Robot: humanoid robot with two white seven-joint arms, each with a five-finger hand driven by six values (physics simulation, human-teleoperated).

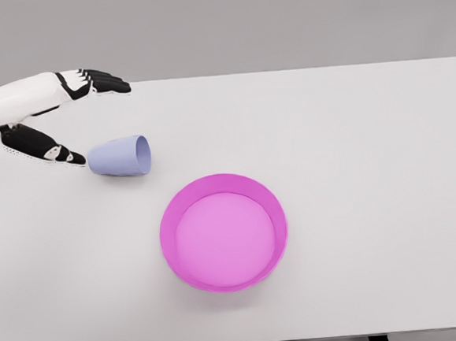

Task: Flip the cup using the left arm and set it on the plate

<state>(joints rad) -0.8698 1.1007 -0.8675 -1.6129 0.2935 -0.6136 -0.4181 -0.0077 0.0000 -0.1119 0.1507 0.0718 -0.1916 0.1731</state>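
Fingers of my left hand [60,124] are spread open, holding nothing, thumb tip touching the closed base of the pale blue plastic cup [120,156]. It lies sideways just right of my hand, mouth facing right, left and beyond the magenta round plate [272,214].

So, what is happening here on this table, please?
The robot's left hand is open beside a pale blue cup, which lies on its side on the white table with its mouth facing right. The thumb tip is at the cup's base, but nothing is grasped yet. The pink plate sits empty, nearer the camera. The right arm is not in view.
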